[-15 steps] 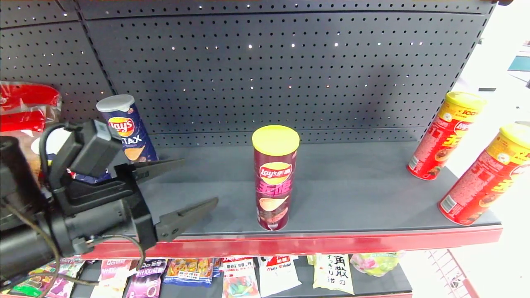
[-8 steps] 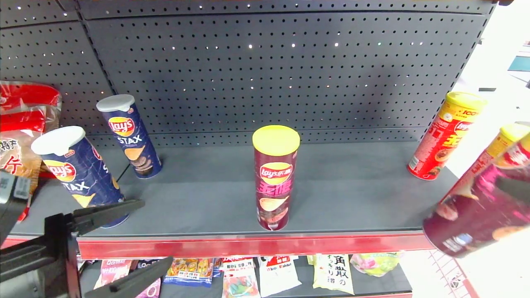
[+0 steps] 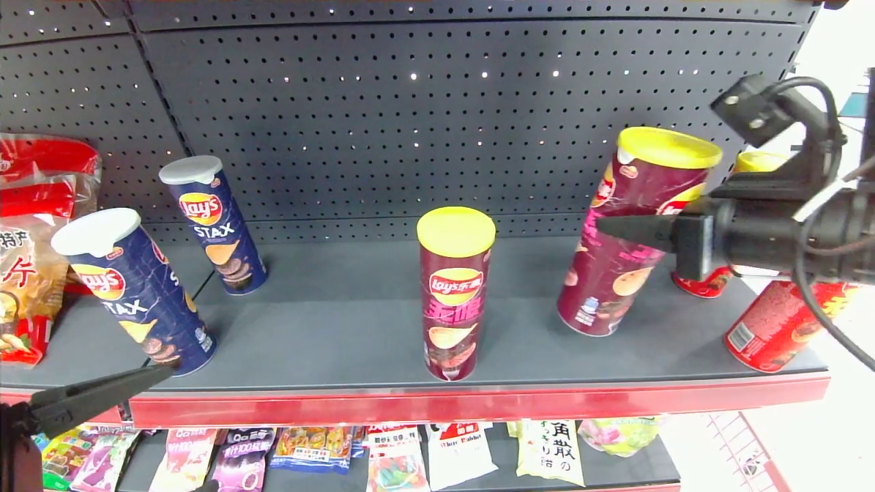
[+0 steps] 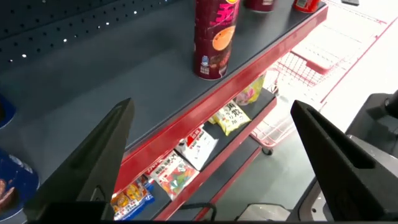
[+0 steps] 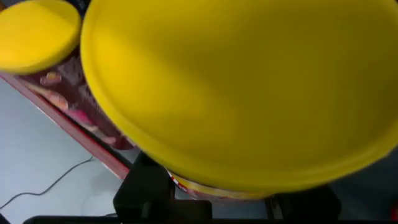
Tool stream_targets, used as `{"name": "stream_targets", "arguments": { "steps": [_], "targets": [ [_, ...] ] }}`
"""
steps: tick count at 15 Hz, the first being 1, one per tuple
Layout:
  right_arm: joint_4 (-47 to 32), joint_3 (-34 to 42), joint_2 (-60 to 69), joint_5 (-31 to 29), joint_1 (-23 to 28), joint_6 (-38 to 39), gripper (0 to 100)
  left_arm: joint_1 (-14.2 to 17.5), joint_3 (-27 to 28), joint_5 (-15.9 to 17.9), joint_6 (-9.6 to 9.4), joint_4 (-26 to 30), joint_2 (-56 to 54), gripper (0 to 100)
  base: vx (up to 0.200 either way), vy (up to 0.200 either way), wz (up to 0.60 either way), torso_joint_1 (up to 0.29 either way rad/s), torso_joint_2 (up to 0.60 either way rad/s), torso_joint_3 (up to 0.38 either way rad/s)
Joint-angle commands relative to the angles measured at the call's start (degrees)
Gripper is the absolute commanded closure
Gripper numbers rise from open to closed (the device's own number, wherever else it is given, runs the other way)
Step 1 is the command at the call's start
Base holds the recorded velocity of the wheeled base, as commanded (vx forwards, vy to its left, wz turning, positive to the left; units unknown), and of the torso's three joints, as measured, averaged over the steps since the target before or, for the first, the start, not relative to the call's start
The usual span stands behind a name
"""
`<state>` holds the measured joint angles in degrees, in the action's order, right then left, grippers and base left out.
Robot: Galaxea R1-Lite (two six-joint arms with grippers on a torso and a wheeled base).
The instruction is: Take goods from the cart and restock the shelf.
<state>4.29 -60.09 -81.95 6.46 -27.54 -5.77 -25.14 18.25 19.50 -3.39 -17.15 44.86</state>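
At the shelf (image 3: 342, 328), the right gripper (image 3: 632, 229) seemingly clamps the maroon can (image 3: 608, 287).

Strong light from the right washes the floor (image 3: 844, 437) to white, and pinpoints of light shine through the pegboard (image 3: 437, 102) holes. Shadows on the shelf (image 3: 328, 335) are faint and soft. The blue can (image 3: 133, 290) near the edge leans outward with lens distortion.

Maroon chip can (image 3: 605, 287), yellow lid, tilted, top leaning toward 1 o'clock, clamped mid-body in right gripper (image 3: 622, 229). Base down at grey shelf (image 3: 342, 328), contact unclear. Second maroon can (image 3: 454, 294) upright by red front lip, at 9 o'clock of held one, apart. Two blue cans (image 3: 137, 294), white lids, at 9 o'clock end. Two red cans (image 3: 772, 328) at 3 o'clock end.
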Motion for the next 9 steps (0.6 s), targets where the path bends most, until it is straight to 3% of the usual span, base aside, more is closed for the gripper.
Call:
{"name": "stream_targets", "arguments": {
  "steps": [1, 9],
  "targets": [
    [1.2, -6.9, -12.2, 0.2, -1.9, 0.4, 100, 0.0, 0.1, -0.6, -0.04, -0.1, -0.5, 0, 0.0, 0.0, 0.0, 0.0, 0.0, 0.0],
    [1.2, -21.7, -26.1, 2.3, -2.7, -1.4, 100, 0.1, 0.5, -3.1, -0.04, 1.1, -2.0, 0, 0.0, 0.0, 0.0, 0.0, 0.0, 0.0]
  ]
}}
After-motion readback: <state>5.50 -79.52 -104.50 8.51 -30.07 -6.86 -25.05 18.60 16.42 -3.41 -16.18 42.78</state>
